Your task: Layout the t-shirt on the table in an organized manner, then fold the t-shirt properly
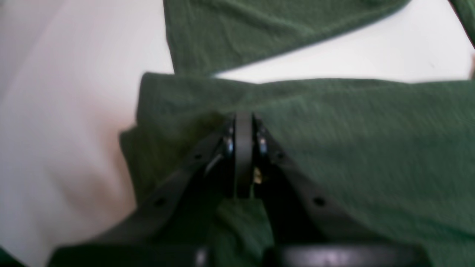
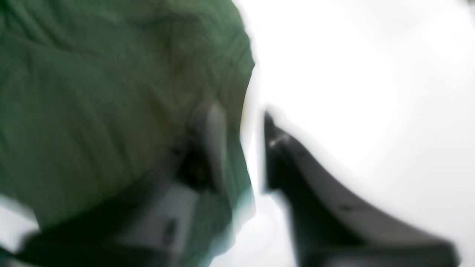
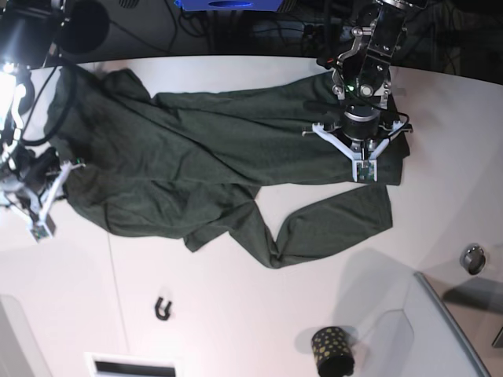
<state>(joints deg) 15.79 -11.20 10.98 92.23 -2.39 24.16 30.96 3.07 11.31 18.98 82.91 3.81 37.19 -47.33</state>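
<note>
The dark green t-shirt lies spread and rumpled across the far half of the white table, with one part trailing toward the middle. My left gripper is at the shirt's right side in the base view. In the left wrist view it is shut on nothing, above the shirt. My right gripper is at the shirt's left edge. In the blurred right wrist view it has its fingers apart, with the shirt's edge against one finger and partly in the gap.
A black gold-dotted cup stands at the front, beside a grey raised panel. A small black hook-shaped piece lies on the table at front left. A round metal piece lies at the right. Cables run along the far edge.
</note>
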